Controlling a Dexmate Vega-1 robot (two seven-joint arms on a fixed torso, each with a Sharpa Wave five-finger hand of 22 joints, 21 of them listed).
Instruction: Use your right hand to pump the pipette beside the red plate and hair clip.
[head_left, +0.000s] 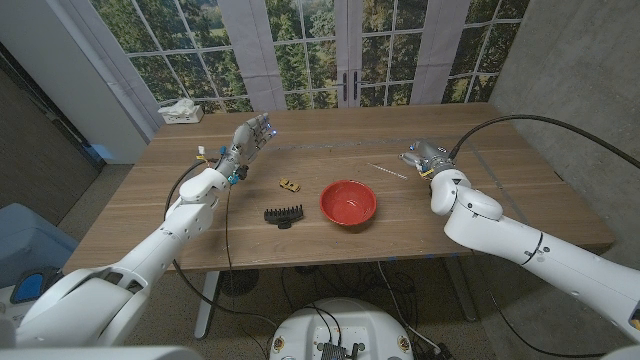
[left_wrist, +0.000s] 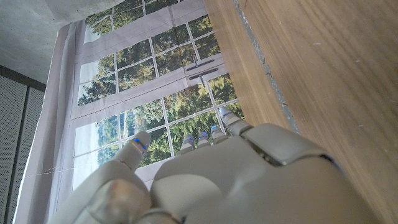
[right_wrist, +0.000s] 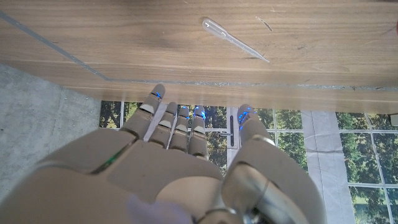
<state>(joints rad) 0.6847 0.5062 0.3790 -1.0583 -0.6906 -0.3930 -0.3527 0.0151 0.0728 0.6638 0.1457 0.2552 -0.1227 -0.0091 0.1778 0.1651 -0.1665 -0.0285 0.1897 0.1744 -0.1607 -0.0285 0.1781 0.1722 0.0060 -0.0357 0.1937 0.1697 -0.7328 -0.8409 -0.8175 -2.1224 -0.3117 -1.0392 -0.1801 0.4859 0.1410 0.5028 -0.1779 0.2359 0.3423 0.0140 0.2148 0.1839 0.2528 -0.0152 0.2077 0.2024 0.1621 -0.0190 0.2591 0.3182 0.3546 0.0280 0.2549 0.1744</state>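
Observation:
A thin clear pipette (head_left: 386, 171) lies on the wooden table just behind the red plate (head_left: 348, 202); it also shows in the right wrist view as a pipette (right_wrist: 233, 39) beyond my fingertips. A black hair clip (head_left: 283, 214) lies left of the plate. My right hand (head_left: 424, 158) hovers to the right of the pipette, fingers apart and holding nothing, a short gap from it. My left hand (head_left: 247, 139) is raised over the table's far left, fingers spread, empty; seen from behind as the left hand (left_wrist: 217, 180).
A small tan object (head_left: 289, 185) lies between the hair clip and the table's back. A white tissue box (head_left: 181, 111) stands at the far left corner. The table's back edge (head_left: 340, 108) faces large windows.

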